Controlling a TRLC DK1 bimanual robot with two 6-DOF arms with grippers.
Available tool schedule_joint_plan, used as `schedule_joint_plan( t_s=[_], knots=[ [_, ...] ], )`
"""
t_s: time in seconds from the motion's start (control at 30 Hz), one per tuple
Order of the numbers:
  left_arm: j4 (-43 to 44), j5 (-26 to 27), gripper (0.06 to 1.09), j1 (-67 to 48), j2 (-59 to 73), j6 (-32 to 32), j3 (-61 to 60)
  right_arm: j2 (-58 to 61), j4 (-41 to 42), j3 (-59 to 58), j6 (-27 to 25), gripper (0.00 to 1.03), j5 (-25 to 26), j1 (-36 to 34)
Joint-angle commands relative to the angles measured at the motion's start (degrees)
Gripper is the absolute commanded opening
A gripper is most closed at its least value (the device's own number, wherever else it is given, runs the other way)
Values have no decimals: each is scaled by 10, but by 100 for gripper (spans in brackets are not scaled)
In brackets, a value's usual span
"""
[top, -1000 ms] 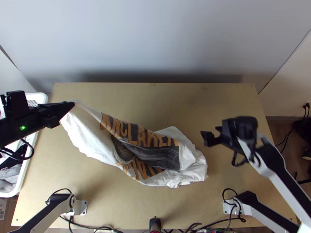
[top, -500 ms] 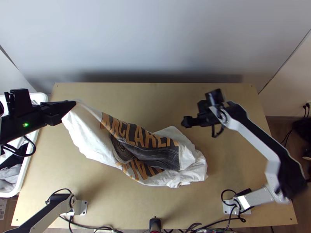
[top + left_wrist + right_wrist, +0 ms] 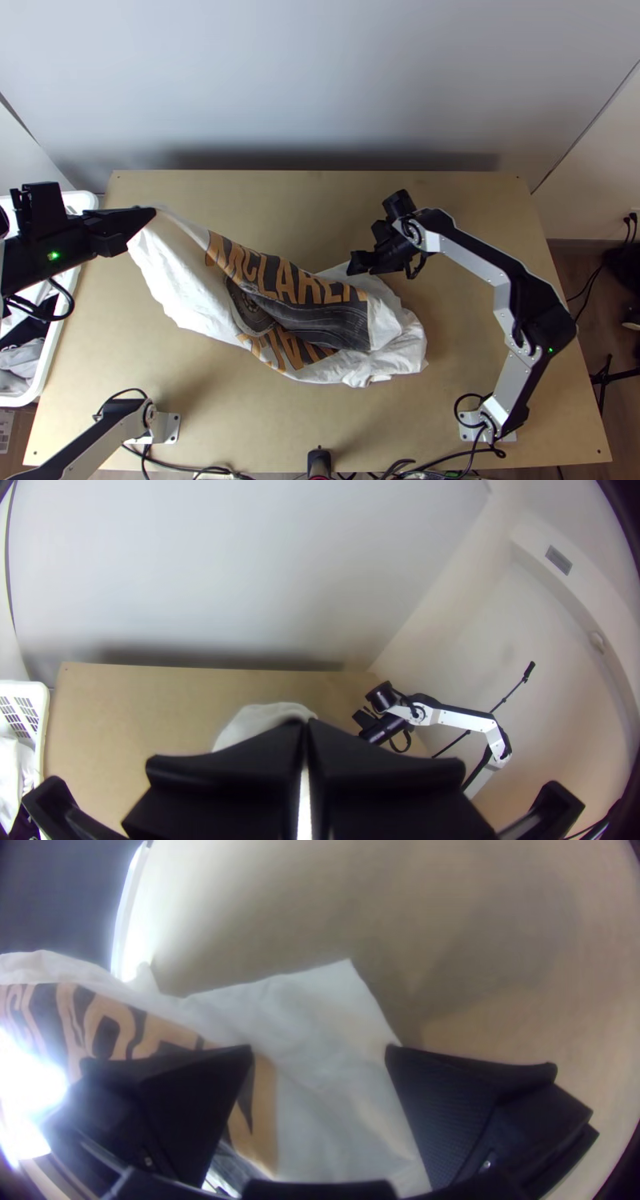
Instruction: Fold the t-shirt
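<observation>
T-shirt (image 3: 292, 308) on the table (image 3: 256, 420), white with dark and orange print. Stretched slantwise from above the table's far left part to the table's middle, one end raised, the other lying bunched and creased just right of table centre. Left gripper (image 3: 152, 214) over the table's far left part, fingers pressed together, pinching the raised end of the shirt. Right gripper (image 3: 354, 266) over the table, a bit right of centre, fingers spread well apart; white cloth shows in the gap in the right wrist view, contact can't be told. White basket (image 3: 81, 198) at the table's left edge, grey cloth (image 3: 22, 360) inside.
</observation>
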Motion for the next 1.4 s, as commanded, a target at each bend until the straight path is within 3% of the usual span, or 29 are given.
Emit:
schedule_joint_plan(
  t_s=[0.0,0.83,0.9,0.93,1.0,1.07,1.23,1.37],
  knots=[
    [-1,0,9,0,0,0,0,40,31,11,-31,93,-8,7],
    [-4,-3,9,0,4,3,7,64,37,46,-48,92,7,2],
    [-4,-3,9,0,4,3,6,66,37,44,-48,77,7,2],
    [-4,-3,9,0,4,3,6,66,40,43,-48,66,7,2],
    [-4,-3,9,0,4,3,6,66,45,42,-45,38,7,2],
    [-4,-3,9,1,3,4,5,67,48,42,-43,3,7,1],
    [-4,-4,9,3,3,5,5,58,41,36,-48,3,7,-4],
    [-5,-4,9,6,-1,8,5,-36,60,29,-50,3,36,-12]
  ],
)
